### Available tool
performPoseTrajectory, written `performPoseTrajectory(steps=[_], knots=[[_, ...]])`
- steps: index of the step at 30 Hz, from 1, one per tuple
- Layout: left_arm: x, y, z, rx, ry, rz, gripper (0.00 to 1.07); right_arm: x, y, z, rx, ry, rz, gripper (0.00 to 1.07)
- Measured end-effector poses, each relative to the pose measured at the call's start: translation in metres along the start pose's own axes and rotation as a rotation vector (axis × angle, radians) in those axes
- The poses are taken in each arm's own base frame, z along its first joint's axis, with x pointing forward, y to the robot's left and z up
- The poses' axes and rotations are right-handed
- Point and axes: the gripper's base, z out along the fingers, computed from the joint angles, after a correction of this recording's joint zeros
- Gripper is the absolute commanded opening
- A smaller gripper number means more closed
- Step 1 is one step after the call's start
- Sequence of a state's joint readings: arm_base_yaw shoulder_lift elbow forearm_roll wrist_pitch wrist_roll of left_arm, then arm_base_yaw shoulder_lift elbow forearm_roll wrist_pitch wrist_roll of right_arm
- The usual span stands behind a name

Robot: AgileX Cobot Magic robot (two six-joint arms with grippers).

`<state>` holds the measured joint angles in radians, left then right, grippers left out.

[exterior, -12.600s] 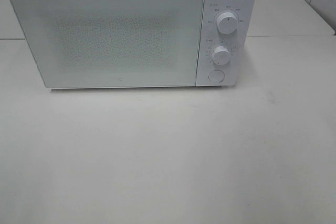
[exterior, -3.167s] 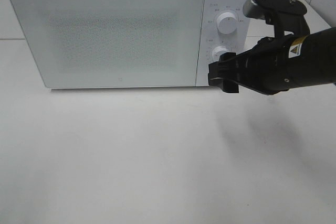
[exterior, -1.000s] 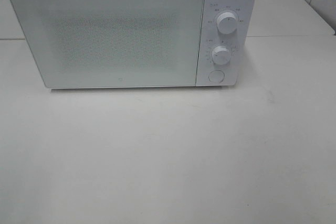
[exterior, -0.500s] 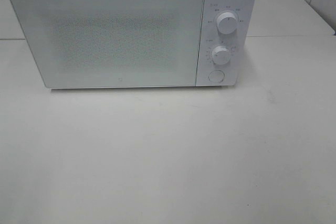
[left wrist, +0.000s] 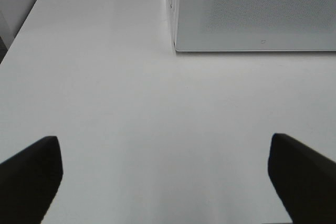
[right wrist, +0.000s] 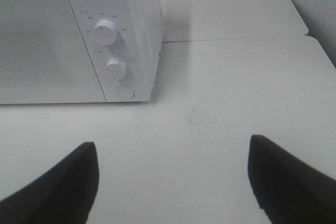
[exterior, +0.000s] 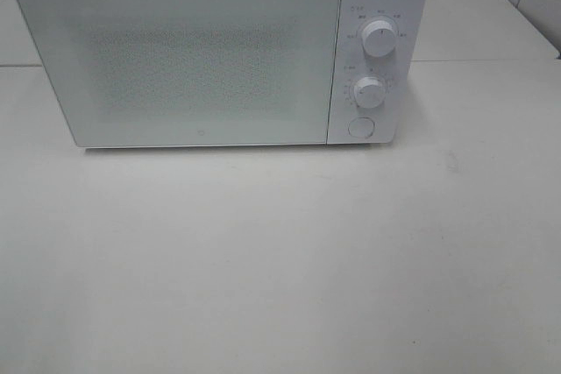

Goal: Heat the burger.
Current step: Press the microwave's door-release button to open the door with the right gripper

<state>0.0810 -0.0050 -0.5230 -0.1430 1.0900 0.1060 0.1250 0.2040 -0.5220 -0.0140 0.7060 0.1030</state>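
– On the white table, toward its back edge, stands the biggest thing here: a white microwave with its door shut and facing the high camera.

– Does every camera see all of it?

– No. The high view takes in the whole front but neither arm. The left wrist view catches only a corner of the door and bare tabletop beside it. The right wrist view shows the control end and one side wall.

– And the grippers?

– Only in their own wrist views. The left gripper has its two dark fingers spread wide over the table, nothing between them. The right gripper is spread too and empty, short of the microwave's front.

– The controls?

– An upper knob, a lower knob below it, and a round button at the bottom.

– Where is the burger?

– I cannot tell. The door's speckled panel lets nothing through, so which way it points and how its long axis lies cannot be told either.
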Motion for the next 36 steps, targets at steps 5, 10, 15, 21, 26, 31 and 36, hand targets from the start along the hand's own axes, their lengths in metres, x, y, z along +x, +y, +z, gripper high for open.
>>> performPoseTrajectory(steps=[5,10,15,21,26,31,36], knots=[[0.0,0.0,0.0,0.0,0.0,0.0,1.0,-0.012,0.001,0.016,-0.003,-0.021,-0.001,0.75],[0.0,0.0,0.0,0.0,0.0,0.0,1.0,-0.023,0.003,0.041,-0.002,0.0,-0.002,0.75],[0.0,0.0,0.0,0.0,0.0,0.0,1.0,-0.028,0.004,0.068,0.002,0.043,-0.006,0.75],[0.0,0.0,0.0,0.0,0.0,0.0,1.0,-0.028,0.003,0.1,0.002,0.001,-0.032,0.75],[0.0,0.0,0.0,0.0,0.0,0.0,1.0,-0.011,0.003,0.131,-0.014,-0.058,-0.043,0.74],[0.0,0.0,0.0,0.0,0.0,0.0,1.0,-0.002,0.004,0.153,-0.033,-0.129,-0.044,0.74],[0.0,0.0,0.0,0.0,0.0,0.0,1.0,0.01,0.004,0.171,-0.045,-0.188,-0.052,0.74]])
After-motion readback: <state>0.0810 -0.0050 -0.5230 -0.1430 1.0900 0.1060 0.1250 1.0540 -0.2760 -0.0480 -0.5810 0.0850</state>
